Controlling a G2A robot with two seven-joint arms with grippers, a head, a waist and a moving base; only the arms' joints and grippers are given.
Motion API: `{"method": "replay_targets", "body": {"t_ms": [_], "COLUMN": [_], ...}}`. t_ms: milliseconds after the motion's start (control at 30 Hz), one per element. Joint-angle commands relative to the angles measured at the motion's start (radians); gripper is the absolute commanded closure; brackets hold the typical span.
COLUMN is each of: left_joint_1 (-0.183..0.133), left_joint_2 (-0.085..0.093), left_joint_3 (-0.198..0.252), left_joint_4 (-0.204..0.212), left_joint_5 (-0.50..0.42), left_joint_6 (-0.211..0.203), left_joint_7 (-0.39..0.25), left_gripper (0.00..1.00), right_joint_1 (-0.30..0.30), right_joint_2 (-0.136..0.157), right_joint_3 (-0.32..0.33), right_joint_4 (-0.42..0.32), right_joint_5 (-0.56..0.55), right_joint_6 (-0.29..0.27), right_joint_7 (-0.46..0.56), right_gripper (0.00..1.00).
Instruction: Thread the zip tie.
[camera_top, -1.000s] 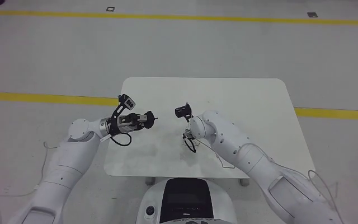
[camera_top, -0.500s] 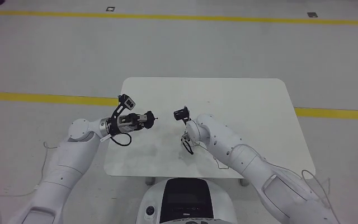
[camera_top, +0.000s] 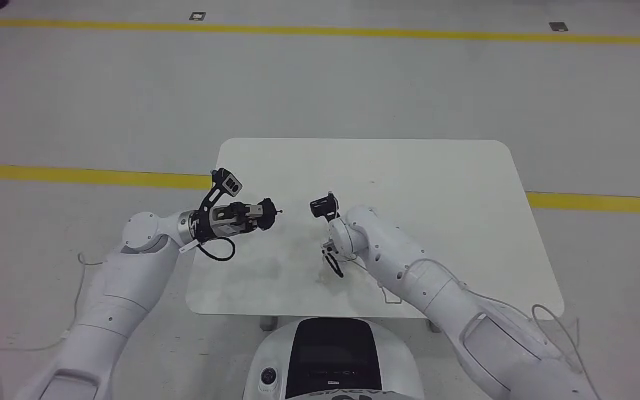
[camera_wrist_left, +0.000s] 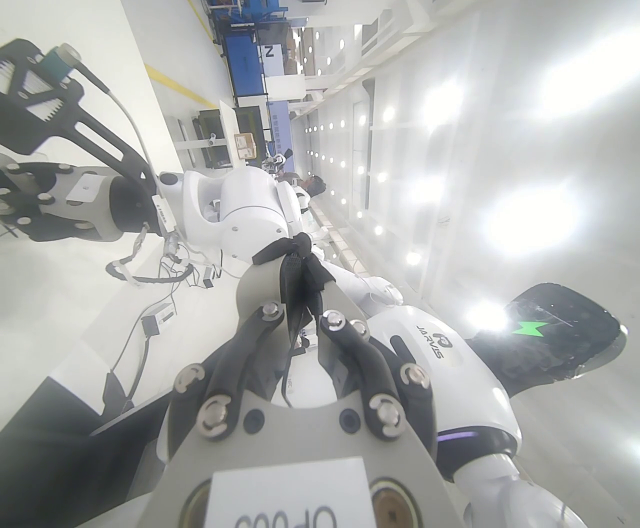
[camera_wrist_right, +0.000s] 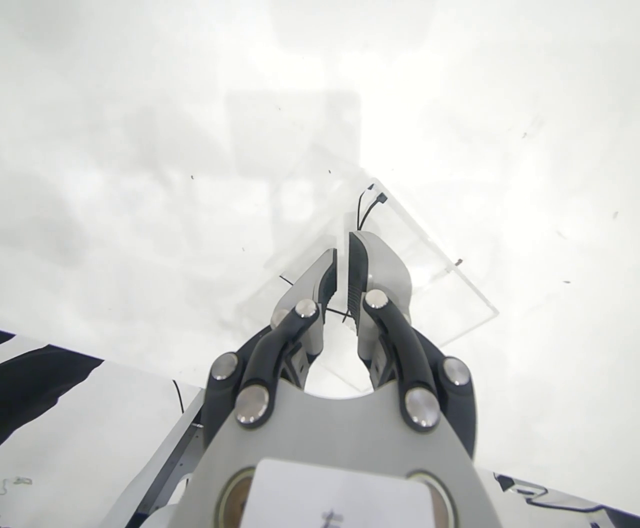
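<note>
Two-armed robot at a white rectangular table (camera_top: 430, 180). The left tool (camera_top: 272, 212) was held above the near left part of the table, pointed to the right, and was clenched on a small black piece (camera_wrist_left: 299, 246); what this piece was could not be told. A thin dark strand was seen running back from it between the two halves of the tool. The right tool (camera_wrist_right: 345, 240) was held low over the near middle of the table, pointed downward; it was shut but for a narrow gap. Beneath it a clear flat plastic sheet (camera_wrist_right: 450, 295) was laid on the table. The thin black zip tie (camera_wrist_right: 366, 209) was seen on this sheet, its small square head turned away from the right tool and its strap reaching the tool's tip. The two tools were kept well apart.
</note>
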Motion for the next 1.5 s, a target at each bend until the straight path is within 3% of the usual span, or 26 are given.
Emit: {"method": "replay_targets", "body": {"t_ms": [0, 200, 400, 567, 967, 1100, 1467], "left_joint_1": [0.0, 0.0, 0.0, 0.0, 0.0, 0.0, 0.0], "left_joint_2": [0.0, 0.0, 0.0, 0.0, 0.0, 0.0, 0.0], "left_joint_3": [0.0, 0.0, 0.0, 0.0, 0.0, 0.0, 0.0], "left_joint_4": [0.0, 0.0, 0.0, 0.0, 0.0, 0.0, 0.0], "left_joint_5": [0.0, 0.0, 0.0, 0.0, 0.0, 0.0, 0.0], "left_joint_6": [0.0, 0.0, 0.0, 0.0, 0.0, 0.0, 0.0], "left_joint_7": [0.0, 0.0, 0.0, 0.0, 0.0, 0.0, 0.0], "left_gripper": [1.0, 1.0, 1.0, 1.0, 1.0, 1.0, 1.0], "right_joint_1": [-0.002, -0.006, -0.006, -0.005, -0.041, -0.051, -0.05], "right_joint_2": [-0.003, -0.013, -0.026, -0.034, -0.029, -0.032, -0.043], "right_joint_3": [0.003, 0.009, 0.02, 0.038, 0.095, 0.096, 0.101], "right_joint_4": [0.003, 0.016, 0.032, 0.036, -0.027, -0.027, 0.0], "right_joint_5": [-0.006, -0.027, -0.049, -0.069, -0.141, -0.151, -0.153], "right_joint_6": [0.0, 0.0, 0.0, 0.0, 0.0, 0.0, -0.014], "right_joint_7": [0.001, 0.005, 0.011, 0.021, 0.063, 0.068, 0.066], "right_gripper": [0.91, 0.91, 1.0, 1.0, 1.0, 0.78, 0.9]}}
